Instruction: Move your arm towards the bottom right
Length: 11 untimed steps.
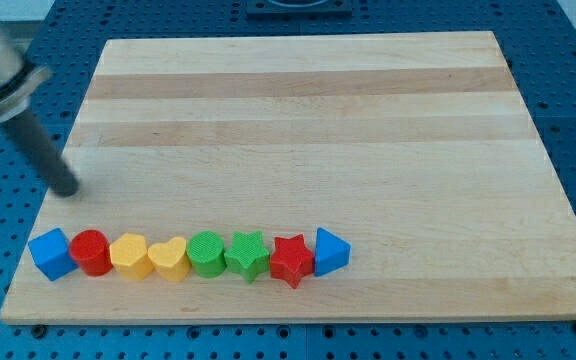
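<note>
Claw there is none on this arm, so nothing to call apart or together: only a dark rod, and my tip [67, 189] rests at the table's [368, 120] left edge, above the row's left end. Nearest below sit the blue cube [51, 253] and red cylinder [91, 251]. Rightward, packed closely and perhaps touching: yellow hexagon [130, 256], yellow heart [168, 260], green cylinder [206, 253], green star [247, 254], red star [290, 260], blue triangle [330, 251].
</note>
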{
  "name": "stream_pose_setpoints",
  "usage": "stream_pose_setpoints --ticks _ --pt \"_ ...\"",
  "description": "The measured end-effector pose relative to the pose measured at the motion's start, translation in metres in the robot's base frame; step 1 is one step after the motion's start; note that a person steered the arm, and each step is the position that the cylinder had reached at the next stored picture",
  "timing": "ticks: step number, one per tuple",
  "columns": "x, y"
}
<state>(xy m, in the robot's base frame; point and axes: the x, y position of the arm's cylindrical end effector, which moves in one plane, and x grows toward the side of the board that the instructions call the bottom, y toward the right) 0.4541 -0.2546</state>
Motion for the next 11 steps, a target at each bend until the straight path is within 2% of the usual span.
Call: stream_pose_setpoints --ticks 1,3,4,5,6,7,9,11 --pt "-0.025 0.106" --pt "-0.029 0.37" --pt "-0.009 0.495" --pt "0.047 0.578" --pt "0.118 0.598" --pt "0.163 0.566" --pt "0.165 0.515" --pt "0.165 0.397"
